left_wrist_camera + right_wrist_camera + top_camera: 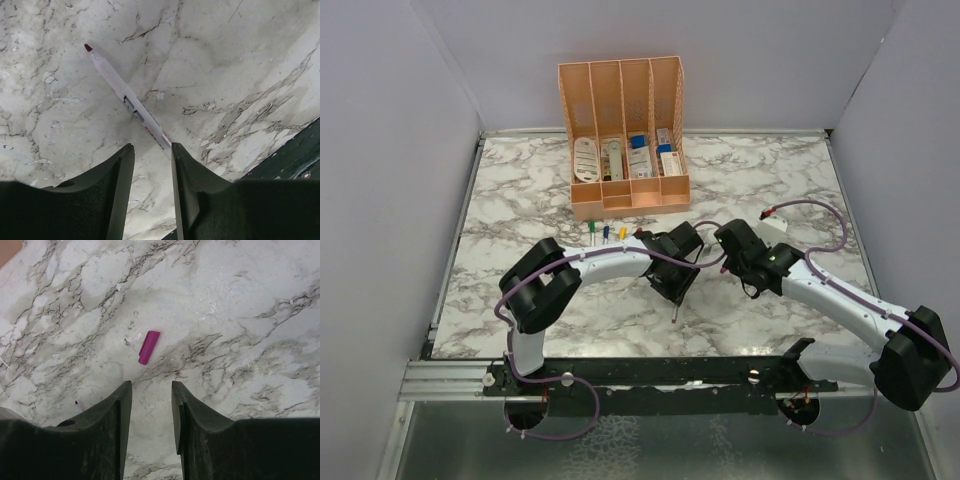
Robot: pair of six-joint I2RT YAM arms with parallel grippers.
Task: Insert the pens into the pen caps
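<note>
The left claw (152,146) hangs spread over a red-tipped pen (125,92) on the tabletop (240,60), the right claw (151,384), equally spread, near a magenta cap (149,347).

A peach organiser (620,100) holding white and blue items (640,160) stands on the marble table (520,200).

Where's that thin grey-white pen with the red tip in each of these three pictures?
Top external: thin grey-white red-tipped pen, a short sliver just below centre.
Left wrist: diagonal from upper left, red tip there, down to centre.
Right wrist: not clearly visible.
Shared landmark: grey-veined white marble tabletop.
</note>
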